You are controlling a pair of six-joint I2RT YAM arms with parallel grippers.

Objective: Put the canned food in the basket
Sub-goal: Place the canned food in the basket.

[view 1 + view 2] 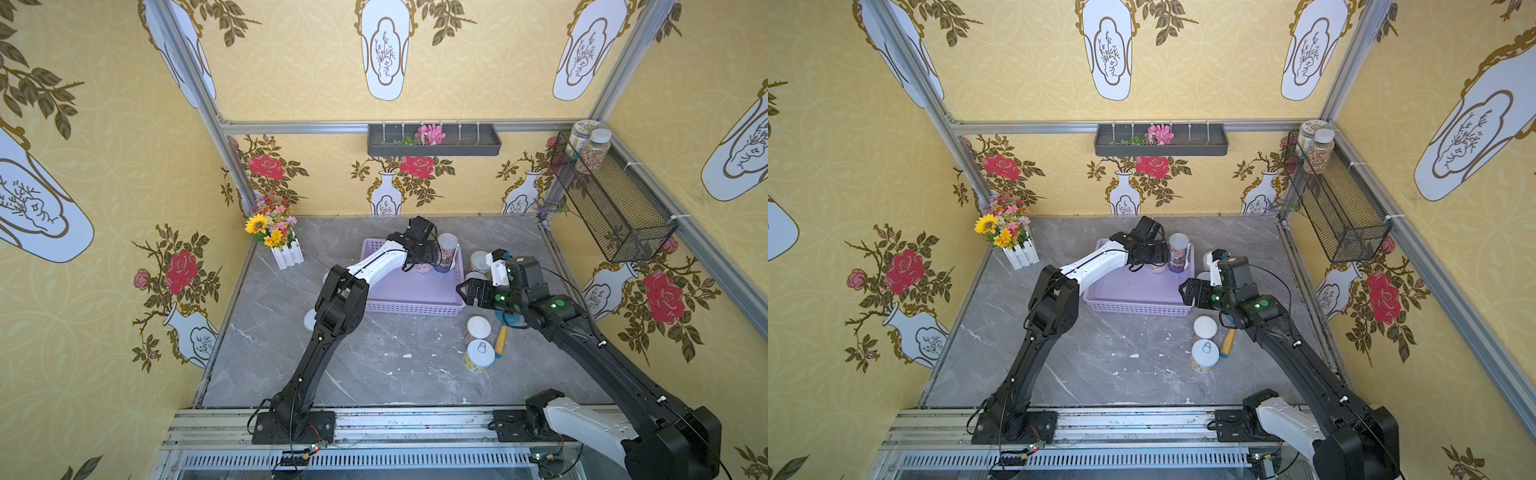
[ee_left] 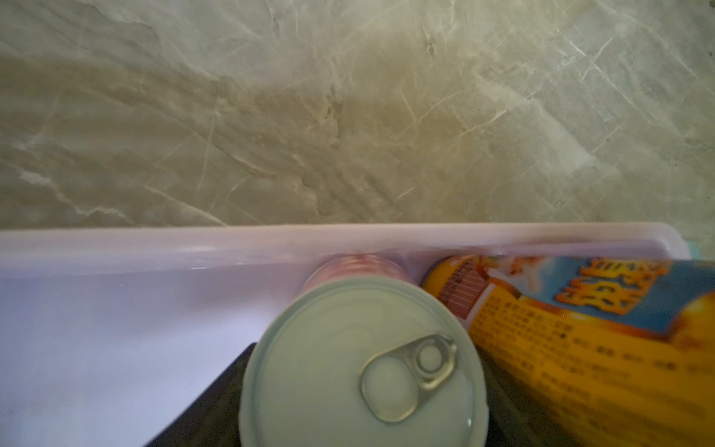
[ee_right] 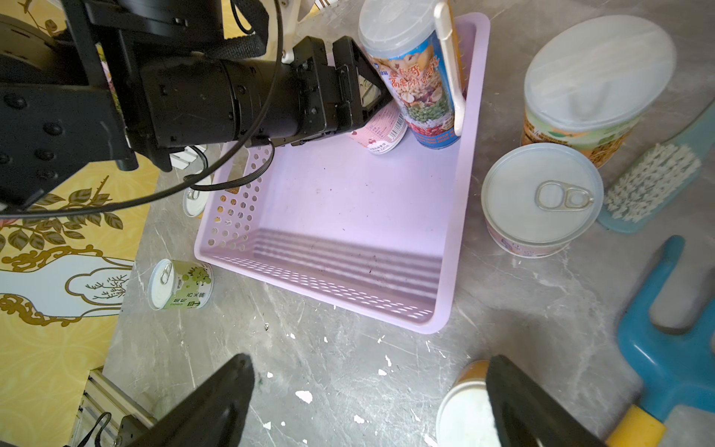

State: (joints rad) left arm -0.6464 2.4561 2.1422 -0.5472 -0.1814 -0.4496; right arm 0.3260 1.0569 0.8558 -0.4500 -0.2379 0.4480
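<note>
Closest to me, a yellow can (image 1: 481,357) and a capped can (image 1: 478,328) stand upright on the marble table (image 1: 332,353), not yet collected. A green can (image 3: 180,284) stands upright to the left of the lilac basket (image 3: 348,201). My right gripper (image 3: 371,363) hangs just beside the basket's right side, fingers spread wide and empty. I judge it's parked there to stay clear of the drop. At the far corner my left gripper (image 3: 373,106) straddles a pink can (image 3: 383,135) low inside the basket, just beside the tall can (image 3: 418,77). That placement packs the corner and leaves the floor free. Whether those jaws pinch it or stand loose, I cannot tell.
</note>
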